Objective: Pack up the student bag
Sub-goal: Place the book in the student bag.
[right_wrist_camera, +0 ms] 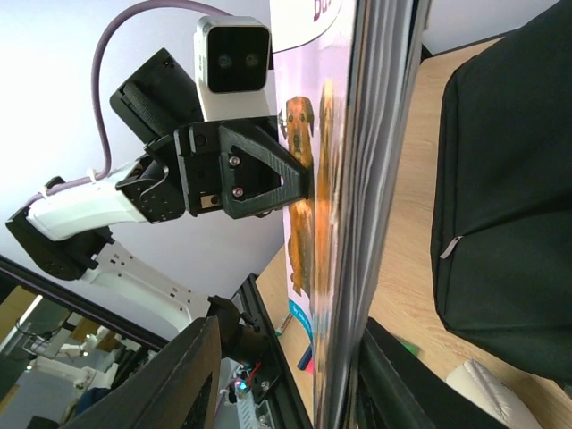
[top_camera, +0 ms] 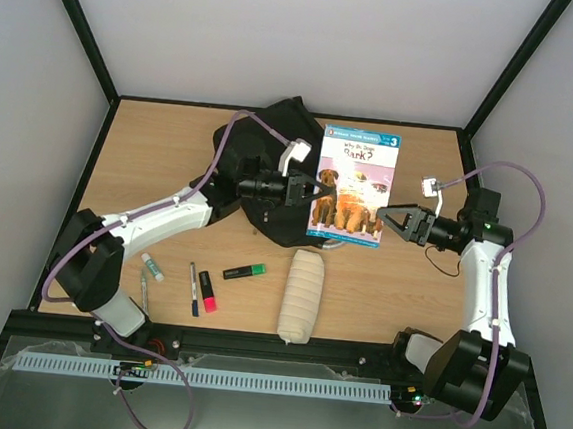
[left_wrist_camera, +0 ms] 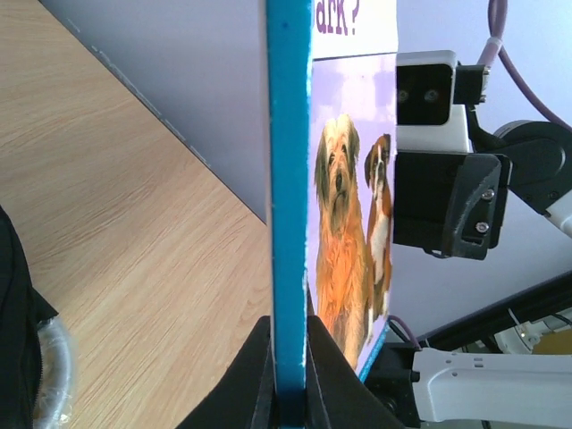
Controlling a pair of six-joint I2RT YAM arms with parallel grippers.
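Two ends, one book [top_camera: 354, 185], kinda sketchy
My L gripper [top_camera: 310, 188] is clamped on the spine, R gripper [top_camera: 386, 221] apart round the far edge; student bag [top_camera: 278, 224] on the surface [top_camera: 171, 154], partly underneath. Thin pinch, cld twist out.

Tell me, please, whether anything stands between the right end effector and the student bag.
Yes. The book, clamped by the left end effector, lies between the right end effector and the student bag. The right jaws straddle the book's edge with a gap on one side only, not yet shut on it.
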